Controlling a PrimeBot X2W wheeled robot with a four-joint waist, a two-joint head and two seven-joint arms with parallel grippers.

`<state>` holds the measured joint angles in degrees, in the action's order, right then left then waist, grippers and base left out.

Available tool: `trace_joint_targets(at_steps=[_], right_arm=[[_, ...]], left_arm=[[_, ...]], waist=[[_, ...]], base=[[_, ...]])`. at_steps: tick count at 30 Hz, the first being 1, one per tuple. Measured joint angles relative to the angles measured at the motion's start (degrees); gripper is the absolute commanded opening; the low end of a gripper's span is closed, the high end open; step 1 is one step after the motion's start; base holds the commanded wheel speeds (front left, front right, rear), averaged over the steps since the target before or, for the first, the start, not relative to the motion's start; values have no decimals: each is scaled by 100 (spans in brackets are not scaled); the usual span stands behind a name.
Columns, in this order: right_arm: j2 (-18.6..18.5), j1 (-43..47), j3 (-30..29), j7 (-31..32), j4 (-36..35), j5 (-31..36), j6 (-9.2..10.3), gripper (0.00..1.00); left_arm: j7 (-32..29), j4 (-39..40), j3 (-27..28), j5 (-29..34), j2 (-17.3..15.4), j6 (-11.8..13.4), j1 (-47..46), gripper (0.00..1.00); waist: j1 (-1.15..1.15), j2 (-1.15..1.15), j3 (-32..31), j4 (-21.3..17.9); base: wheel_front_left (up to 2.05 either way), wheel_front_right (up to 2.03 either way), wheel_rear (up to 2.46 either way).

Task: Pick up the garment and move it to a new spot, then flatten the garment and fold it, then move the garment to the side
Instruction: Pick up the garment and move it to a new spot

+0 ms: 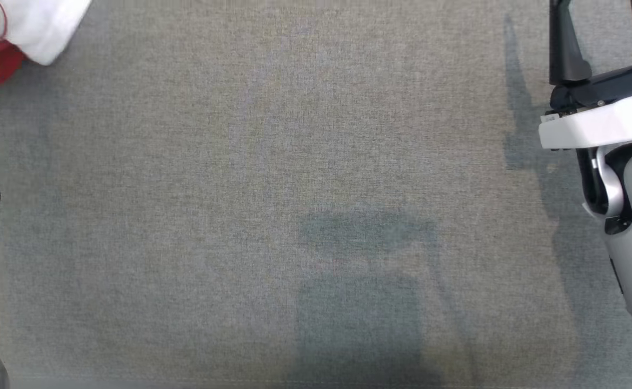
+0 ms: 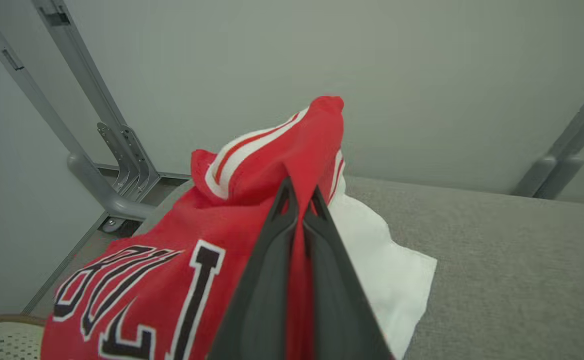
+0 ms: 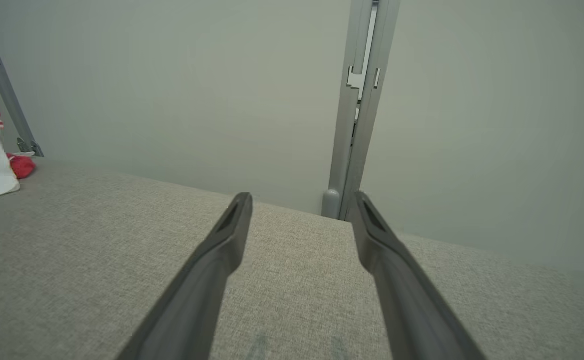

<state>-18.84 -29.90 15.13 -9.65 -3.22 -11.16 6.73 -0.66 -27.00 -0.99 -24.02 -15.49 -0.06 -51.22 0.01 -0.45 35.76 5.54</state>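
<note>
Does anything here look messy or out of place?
Only the red jersey: it sits crumpled at the grey table's far left corner, its white part beside the red, with the left fingers pinched shut on a fold. Nothing spilled or damaged.

In our head view the garment (image 1: 2, 62) sits bunched at the bench's (image 1: 294, 162) far corner toward 10 o'clock. Its white part lies on its 2 o'clock side, and our right gripper (image 1: 603, 35) hangs over the bench well apart at 2 o'clock. Along our left gripper (image 2: 300, 192) a fold of the garment is pinched between the two fingers, the rest draping toward 8 o'clock and its white part spreading on the bench at 4 o'clock. Past our right gripper's spread fingers, a frame post (image 3: 356, 125) stands behind the bench's far edge at 12 o'clock, before the wall (image 3: 172, 100).
</note>
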Motion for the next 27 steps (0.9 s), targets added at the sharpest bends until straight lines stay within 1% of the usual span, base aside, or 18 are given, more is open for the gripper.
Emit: trace_joint_targets(at_steps=[3, 7, 8, 14, 17, 24, 27], right_arm=[[101, 46, 0, -118, 126, -27, 0, 100], [157, 214, -16, -196, 303, -157, 0, 100], [197, 253, -18, -220, 350, -180, 0, 100], [386, 518, -22, -299, 591, -268, 1, 100], [498, 674, -2, -346, 704, -308, 1, 100], [630, 1060, 0, -401, 942, -355, 1, 100], [645, 1218, -1, -402, 1037, -357, 1, 100]], left_arm=[[220, 94, -82, 31, -59, -175, -109, 0], [441, 252, -246, 105, -163, -500, -200, 0], [472, 299, -286, 104, -170, -544, -216, 0], [508, 466, -700, 108, -193, -698, -270, 0], [468, 581, -987, 112, -247, -709, -270, 0], [199, 1026, -1521, 22, -428, -749, -139, 0], [24, 1367, -1941, -213, -601, -749, 148, 0]], waist=[[0, 0, -196, -32], [-1, 0, -473, -93], [-1, 0, -545, -112], [-1, 0, -974, -268], [-1, 0, -1185, -382], [-1, 0, -1658, -753], [-1, 0, -1865, -934]], base=[[0, 0, 0], [0, 0, 0], [0, 0, 0], [0, 0, 0], [0, 0, 0], [0, 0, 0], [0, 0, 0]])
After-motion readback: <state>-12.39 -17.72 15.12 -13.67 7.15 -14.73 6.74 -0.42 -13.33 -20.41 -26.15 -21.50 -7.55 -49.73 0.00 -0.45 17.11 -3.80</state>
